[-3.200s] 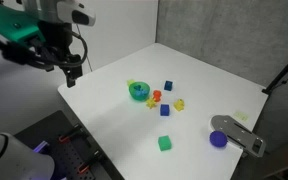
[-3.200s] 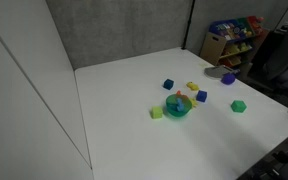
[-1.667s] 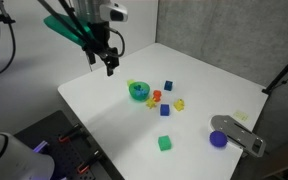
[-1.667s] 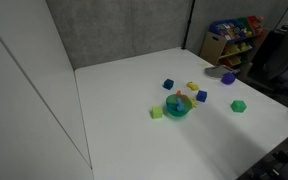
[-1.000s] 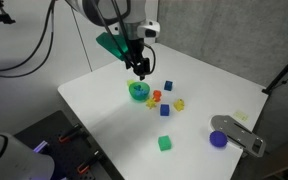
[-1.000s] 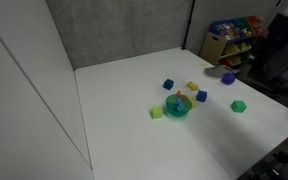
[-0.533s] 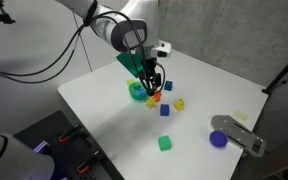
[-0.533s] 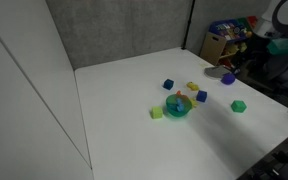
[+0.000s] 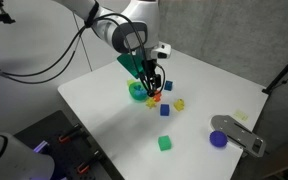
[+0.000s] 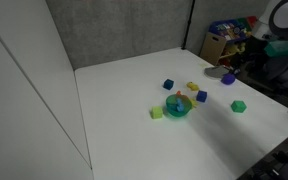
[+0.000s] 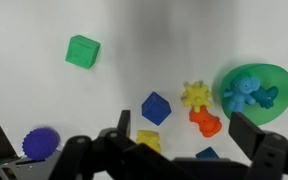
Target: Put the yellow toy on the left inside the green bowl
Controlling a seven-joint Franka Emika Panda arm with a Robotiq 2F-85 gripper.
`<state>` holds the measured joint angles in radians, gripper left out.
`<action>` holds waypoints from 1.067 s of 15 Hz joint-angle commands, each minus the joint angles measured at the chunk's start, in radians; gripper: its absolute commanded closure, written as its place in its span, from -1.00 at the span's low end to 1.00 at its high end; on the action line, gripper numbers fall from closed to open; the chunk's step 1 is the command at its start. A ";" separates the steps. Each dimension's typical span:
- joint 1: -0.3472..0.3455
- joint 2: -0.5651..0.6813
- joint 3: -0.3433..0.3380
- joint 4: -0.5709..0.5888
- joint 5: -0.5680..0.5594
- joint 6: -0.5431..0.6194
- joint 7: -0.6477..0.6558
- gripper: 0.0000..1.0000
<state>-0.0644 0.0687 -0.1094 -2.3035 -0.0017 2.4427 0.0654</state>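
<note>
Yellow toy sat on the worktop just beside the green bowl, not in it.
Seen from the room: a spiky little piece, w/ an orange-red toy right up against it on one side & a blue cube near on the other; bowl held a blue figure; a 2nd yellow piece lay past the blue cube, partly behind the jaws in the wrist view; green cube & purple ball were well apart from that cluster; arm reached over the toys next to the bowl, jaws spread apart w/ nothing clamped btw. them, hanging above the worktop, though I couldn't tell how high.
</note>
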 commanded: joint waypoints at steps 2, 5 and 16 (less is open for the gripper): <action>-0.008 0.068 0.005 0.062 -0.009 -0.029 0.017 -1.00; -0.005 0.147 0.005 0.117 -0.009 -0.020 0.033 -1.00; -0.034 0.608 0.047 0.512 0.116 -0.068 0.039 -1.00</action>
<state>-0.0667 0.5639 -0.0941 -1.9352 0.0622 2.4321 0.0982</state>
